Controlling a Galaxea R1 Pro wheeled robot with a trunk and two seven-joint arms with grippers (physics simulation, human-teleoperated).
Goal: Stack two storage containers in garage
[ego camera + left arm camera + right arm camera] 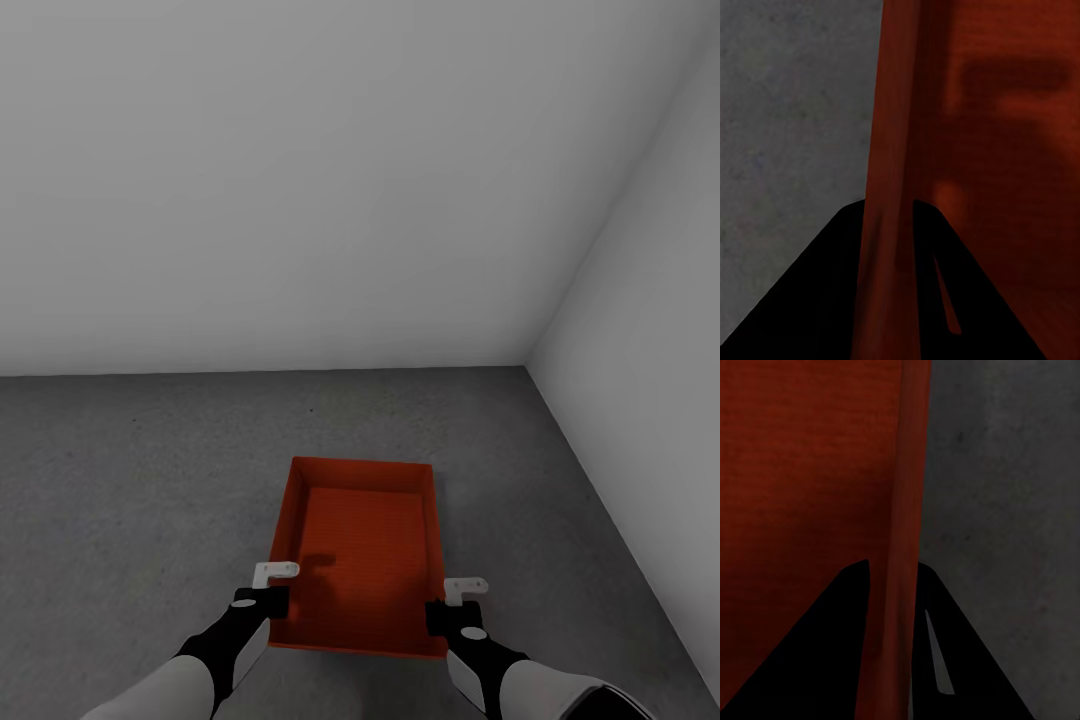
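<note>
The storage container [362, 555] hangs between both arms over the dark concrete floor [130, 480] of the garage, near the corner where two pale walls [300, 180] meet. The left claw [268, 590] is clamped on the container's left side wall, and the left wrist view shows that wall [889, 187] running between its two dark fingers [817, 292]. The right claw [455, 603] pinches the opposite wall the same way, with the wall [904, 547] caught between its fingers [967, 660]. A second bin is not visible here, so this one probably goes down first as the base. To do it well, lower both arms together at the same rate so the bin stays level, let the bottom rest fully on the floor, and only then release both claws
</note>
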